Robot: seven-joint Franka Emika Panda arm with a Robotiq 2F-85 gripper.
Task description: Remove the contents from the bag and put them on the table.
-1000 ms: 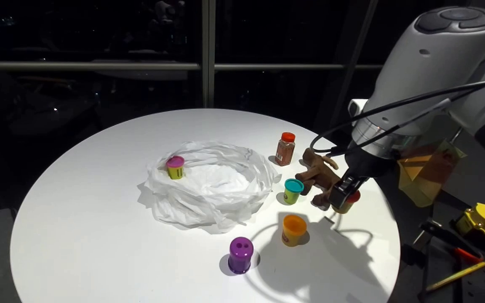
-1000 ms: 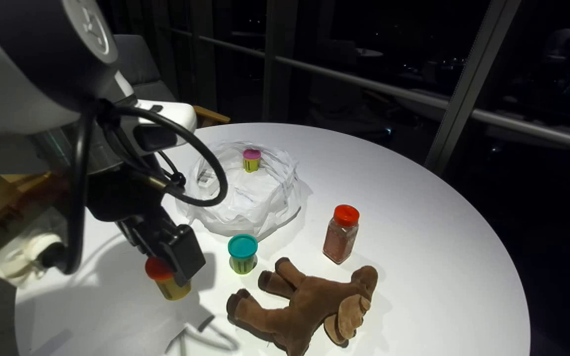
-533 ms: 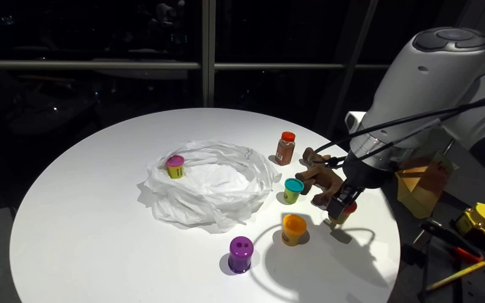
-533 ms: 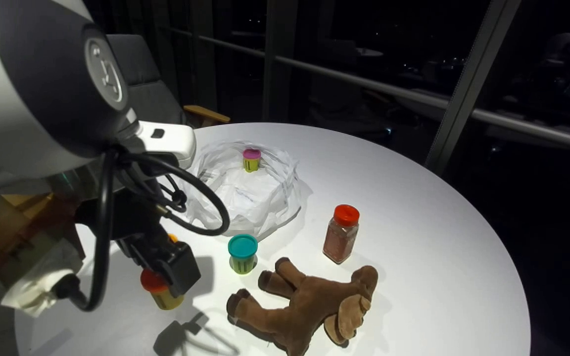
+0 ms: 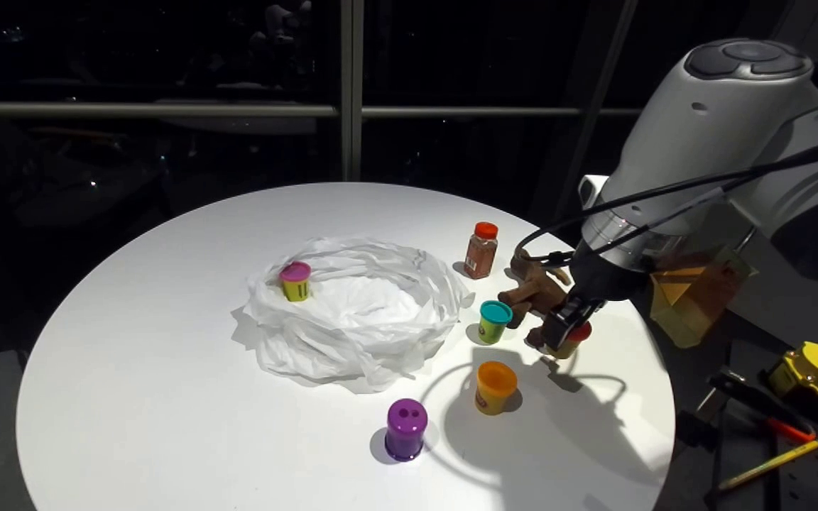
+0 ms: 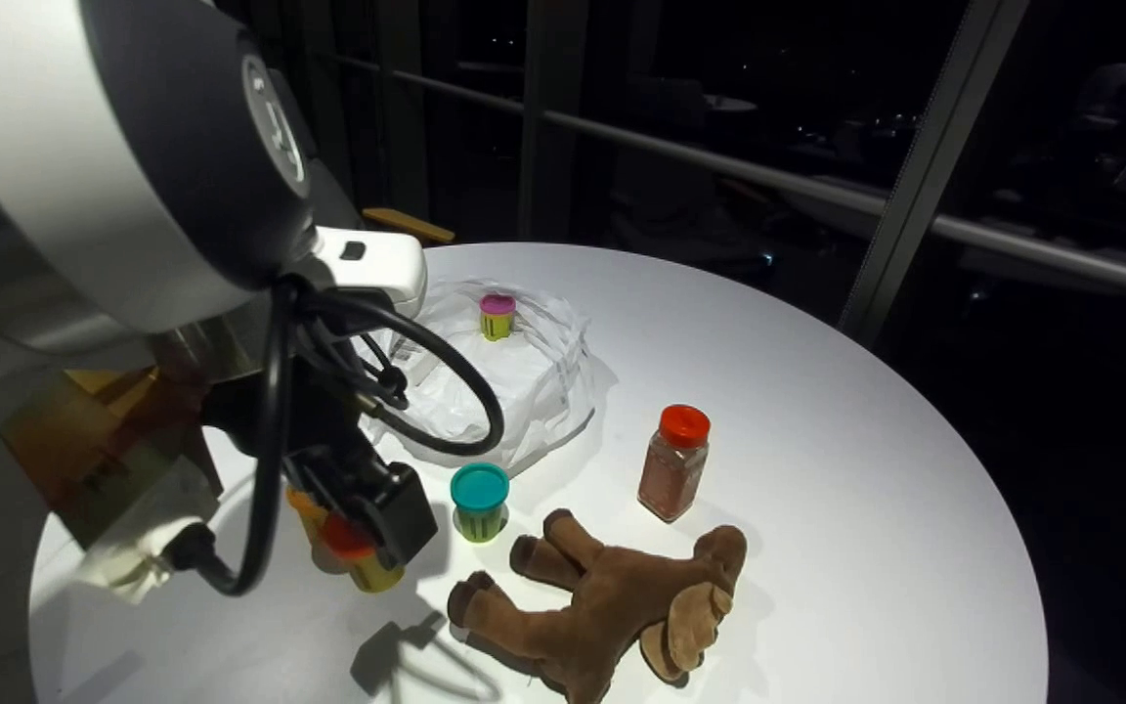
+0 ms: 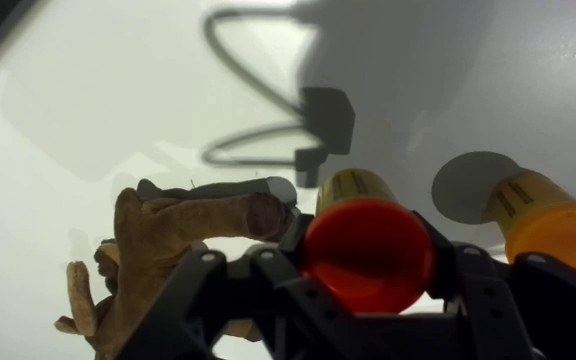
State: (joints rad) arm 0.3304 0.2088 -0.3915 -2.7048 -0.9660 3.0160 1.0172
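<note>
Red-lidded tub [image 5: 574, 341] pinched in the gripper [image 7: 365, 245], just nudged left in an exterior view, seemingly airborne; set-down likely next, then the magenta-lidded tub [image 5: 295, 282] from the bag [image 5: 356, 348].

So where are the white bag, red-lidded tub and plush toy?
White bag [image 5: 366, 348], in an exterior view: crumpled near side.
Red-lidded tub [image 7: 368, 250], in the wrist view: red lid.
Plush toy [image 6: 622, 589], in an exterior view: brown body.

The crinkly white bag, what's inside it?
A pink-lidded yellow tub sits within the crumpled bag, near its edge. I can't make out anything else for sure: the bag covers whatever might lie beneath, and in an exterior view the arm hides part.
</note>
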